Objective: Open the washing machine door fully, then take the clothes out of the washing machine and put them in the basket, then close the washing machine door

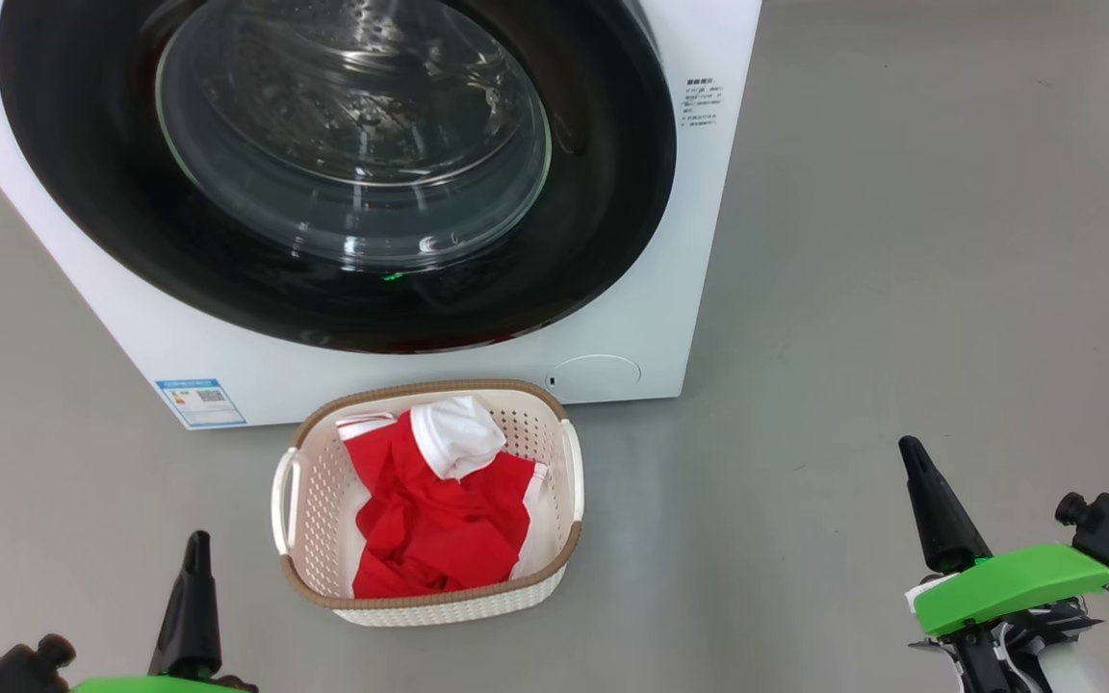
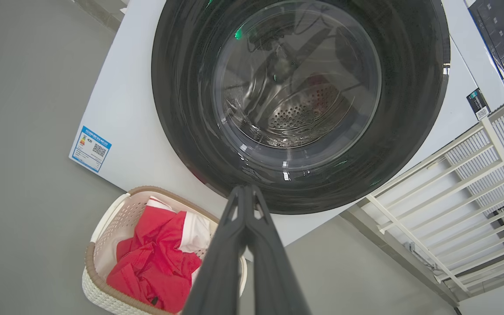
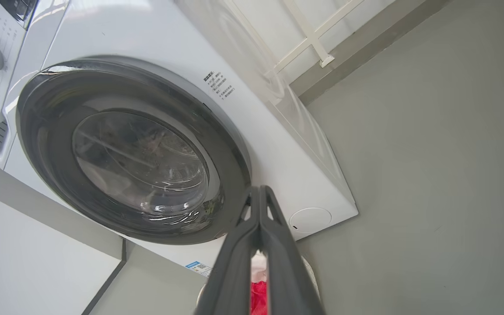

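At the lower left of the head view the left pincer (image 1: pixel 196 541) points up with its two dark fingers pressed together and nothing between them. Its own wrist view shows the same pair (image 2: pixel 245 189) meeting at the tips, empty. Up from that pincer, a blue label sticker (image 1: pixel 200 402) sits at the lower left corner of the washing machine (image 1: pixel 670 289), a white box standing on the grey floor (image 1: pixel 901 241). To the right of the left pincer, near it but apart, stands the basket (image 1: pixel 439 608), its far rim just beside the foot of the machine's front. The clothes (image 1: pixel 439 525) lie bundled inside it, red fabric with a white piece on top toward the machine. In the left wrist view they show (image 2: pixel 151 267) below and left of the fingertips. Beyond both pincers, above the basket, the washing machine door (image 1: pixel 352 135) lies shut flat against the machine's front. A round white cap (image 1: pixel 594 377) is set in the lower right corner of the front, just past the basket's far right corner, and a white railing (image 2: pixel 453 183) stands to the machine's right in the left wrist view. Well to the right of the basket rises the right pincer (image 1: pixel 906 448), fingers closed on each other and holding nothing. In its wrist view the tips (image 3: pixel 259 189) meet, with the door up and to their left and the cap just to their right.
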You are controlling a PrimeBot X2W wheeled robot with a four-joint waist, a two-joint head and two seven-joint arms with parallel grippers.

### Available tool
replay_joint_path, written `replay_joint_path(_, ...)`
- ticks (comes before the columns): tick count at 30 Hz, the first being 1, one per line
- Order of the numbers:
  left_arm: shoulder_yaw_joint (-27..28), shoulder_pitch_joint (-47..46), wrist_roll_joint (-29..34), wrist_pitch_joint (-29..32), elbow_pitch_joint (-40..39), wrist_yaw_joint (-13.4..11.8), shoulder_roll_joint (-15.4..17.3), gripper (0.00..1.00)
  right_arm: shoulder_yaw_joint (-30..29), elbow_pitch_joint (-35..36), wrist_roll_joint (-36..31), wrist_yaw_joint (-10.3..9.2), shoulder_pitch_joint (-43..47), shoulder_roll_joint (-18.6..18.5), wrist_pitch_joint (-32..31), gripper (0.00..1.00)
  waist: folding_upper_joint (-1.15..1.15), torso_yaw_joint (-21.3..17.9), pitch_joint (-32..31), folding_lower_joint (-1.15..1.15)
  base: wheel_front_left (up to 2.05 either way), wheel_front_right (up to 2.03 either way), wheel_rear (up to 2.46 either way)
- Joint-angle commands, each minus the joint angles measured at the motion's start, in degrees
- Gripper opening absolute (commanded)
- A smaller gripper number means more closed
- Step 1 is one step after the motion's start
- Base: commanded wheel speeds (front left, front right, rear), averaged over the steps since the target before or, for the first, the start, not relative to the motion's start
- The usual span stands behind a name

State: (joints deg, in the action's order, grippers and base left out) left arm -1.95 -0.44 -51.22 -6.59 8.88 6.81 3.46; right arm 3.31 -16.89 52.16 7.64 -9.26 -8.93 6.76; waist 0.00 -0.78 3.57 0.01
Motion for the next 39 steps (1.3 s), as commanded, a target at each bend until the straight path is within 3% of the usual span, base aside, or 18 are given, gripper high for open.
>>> replay_joint_path(1,1.23,-2.18,-1.18,0.26,-1.06,0.26,0.82,0.00,0.05,1.70,1.13,-0.06,-0.67,-0.20,-0.25,0.00,0.00,0.01,-0.03,0.00,0.00,0.00,0.00)
replay_joint_path(39,4.35,-4.00,-22.69,6.45,2.19,0.48,0.59,0.00,-4.56,2.35,22.10,-0.11,1.36,2.66,-6.62,0.00,0.00,0.42,-1.80,0.00,0.00,0.00,0.00)
